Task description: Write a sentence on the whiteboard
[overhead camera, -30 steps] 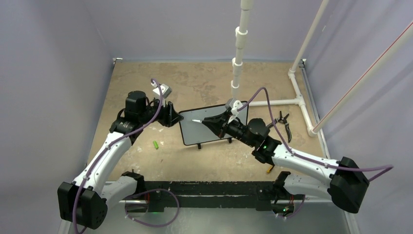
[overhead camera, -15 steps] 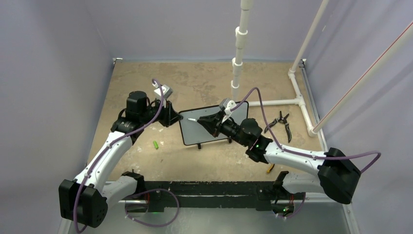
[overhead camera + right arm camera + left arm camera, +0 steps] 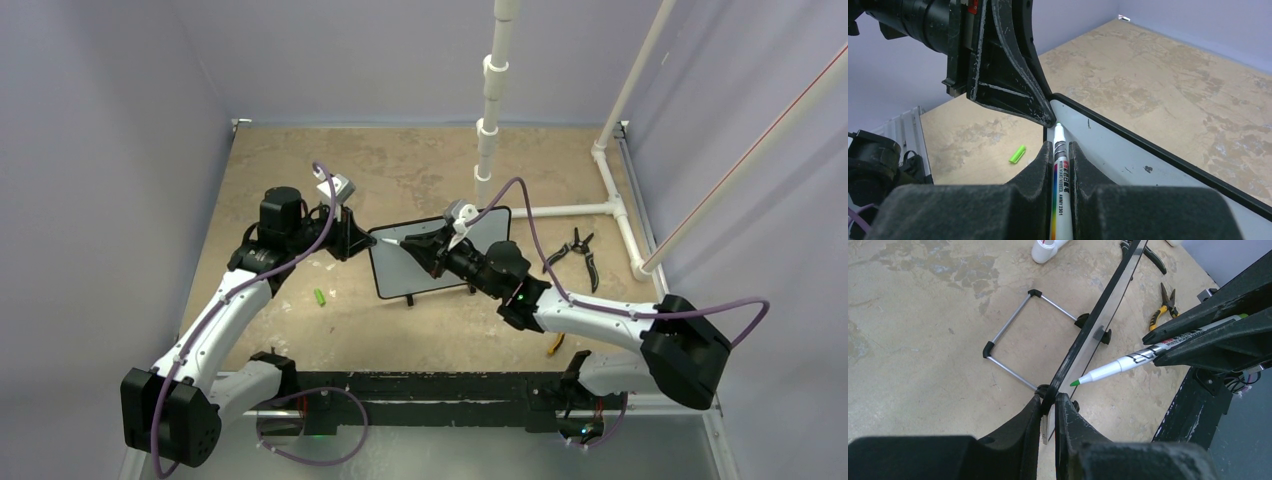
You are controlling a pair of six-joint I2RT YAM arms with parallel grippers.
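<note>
- Right arm has stretched further left since a second ago, so the marker point(image 3: 393, 241) tip now sits nearer the upper left corner of the whiteboard point(image 3: 400, 272). Left arm pose unchanged.
- Top view: whiteboard stands tilted at mid counter point(image 3: 300, 180), between the two arms. The left gripper point(image 3: 366, 240) is on its left edge. The right gripper point(image 3: 418, 245) is over its face, marker pointing left. Green cap point(image 3: 320, 297) lies on the counter left of the board. Pliers point(image 3: 580, 250) lie to its right, well apart.
- Left wrist view: left gripper narrow, clamped on the board's black frame at a corner. Board seen edge-on, propped on a wire stand point(image 3: 1010, 347). Green marker tip is just beside the writing face; contact cannot be told.
- Right wrist view: right gripper closed on the marker barrel, tip by the board's corner, just below the left gripper's finger. A few dark specks show on the white surface; whether any writing is there, cannot tell.
</note>
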